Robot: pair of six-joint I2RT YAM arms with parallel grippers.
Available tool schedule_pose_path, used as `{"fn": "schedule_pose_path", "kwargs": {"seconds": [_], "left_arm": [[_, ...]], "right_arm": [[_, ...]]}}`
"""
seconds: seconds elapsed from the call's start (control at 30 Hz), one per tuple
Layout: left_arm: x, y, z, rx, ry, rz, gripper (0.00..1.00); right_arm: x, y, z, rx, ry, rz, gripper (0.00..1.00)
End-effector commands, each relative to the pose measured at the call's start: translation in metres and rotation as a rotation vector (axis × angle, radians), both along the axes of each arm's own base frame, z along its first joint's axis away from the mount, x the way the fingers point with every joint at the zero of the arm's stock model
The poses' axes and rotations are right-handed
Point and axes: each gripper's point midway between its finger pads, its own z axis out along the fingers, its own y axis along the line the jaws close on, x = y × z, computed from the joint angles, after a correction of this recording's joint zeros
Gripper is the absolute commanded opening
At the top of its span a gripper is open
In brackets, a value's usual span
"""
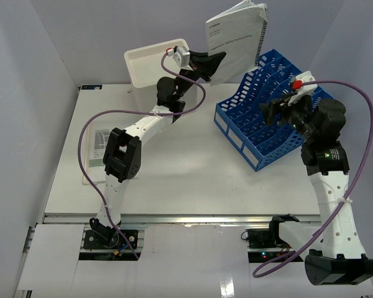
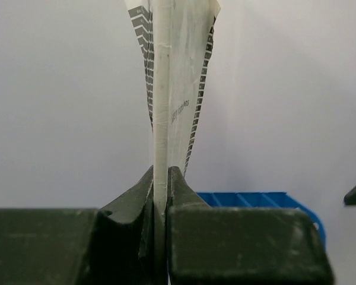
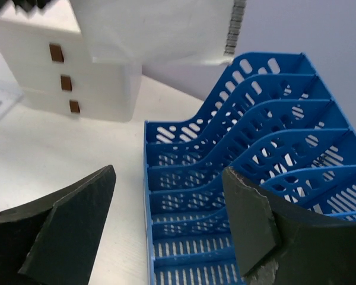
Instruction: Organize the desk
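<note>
Desk [image 1: 186, 180]: white top, metal rail along the near edge, both arm bases bolted there.

Left pincer [image 1: 215, 60]: raised high over the far middle of the desk and clamped on the lower edge of a white booklet [image 1: 236, 36]. The left wrist view shows both fingers [image 2: 136, 196] pressed tight on the booklet [image 2: 172, 89], which stands upright, pages fanning slightly above the grip. It touches nothing else.

Right pincer [image 1: 268, 110]: over the blue file rack [image 1: 264, 121], fingers spread wide with nothing between them. In the right wrist view the 2 fingers [image 3: 71, 225] frame the rack's [image 3: 243, 148] slotted dividers.

Surroundings: the rack sits far right, angled to the desk edge. A white 3-drawer box [image 1: 148, 65] stands at the far edge, just left of the held booklet, and the left forearm crosses in front of it. The right wrist view shows the box [image 3: 77, 71] with 3 brown pulls. A printed leaflet [image 1: 98, 152] lies flat at the left edge, partly behind the left elbow.
</note>
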Motion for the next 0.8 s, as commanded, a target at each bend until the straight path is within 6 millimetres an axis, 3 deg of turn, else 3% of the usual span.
{"fn": "schedule_pose_path", "kwargs": {"seconds": [0.0, 0.1, 0.13, 0.4, 0.53, 0.77], "left_arm": [[-0.018, 0.027, 0.061, -0.082, -0.077, -0.111, 0.06], [-0.011, 0.025, 0.059, -0.055, -0.079, -0.176, 0.04], [0.000, 0.019, 0.043, -0.037, -0.041, -0.199, 0.04], [0.021, 0.036, 0.002, -0.005, -0.019, -0.276, 0.04], [0.029, 0.032, -0.020, -0.006, 0.017, -0.316, 0.05], [0.030, 0.031, -0.041, -0.055, 0.043, -0.373, 0.05]], "right_arm": [[-0.016, 0.015, -0.067, -0.161, 0.057, 0.174, 0.48], [-0.026, 0.022, -0.100, -0.205, 0.088, 0.265, 0.22], [-0.029, 0.023, -0.117, -0.215, 0.113, 0.287, 0.20], [-0.054, 0.031, -0.176, -0.235, 0.173, 0.425, 0.18], [-0.060, 0.037, -0.190, -0.209, 0.214, 0.473, 0.17], [-0.061, 0.037, -0.201, -0.203, 0.249, 0.482, 0.17]]}}
